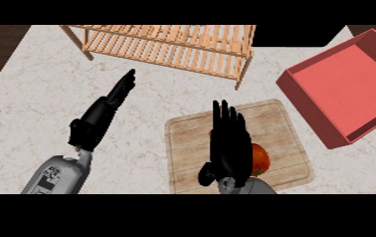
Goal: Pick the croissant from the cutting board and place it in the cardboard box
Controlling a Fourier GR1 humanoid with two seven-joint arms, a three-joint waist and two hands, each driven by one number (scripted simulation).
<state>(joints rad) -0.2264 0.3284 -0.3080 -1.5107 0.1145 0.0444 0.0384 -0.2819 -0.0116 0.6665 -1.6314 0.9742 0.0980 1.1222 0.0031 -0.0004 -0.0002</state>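
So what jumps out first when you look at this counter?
The black right hand, fingers straight, hovers over a wooden cutting board at lower centre, partly hiding an orange-red item. An open red box lies at the right edge, and a slatted wooden rack stands at the top; the left hand is open at the left.

On my feed: counter (44, 106) off-white, speckled; cutting board (191, 151) pale tan, wood-grain stripes; slatted rack (169, 44) light orange; box (334, 89) salmon red; food item (260, 160) orange-red.
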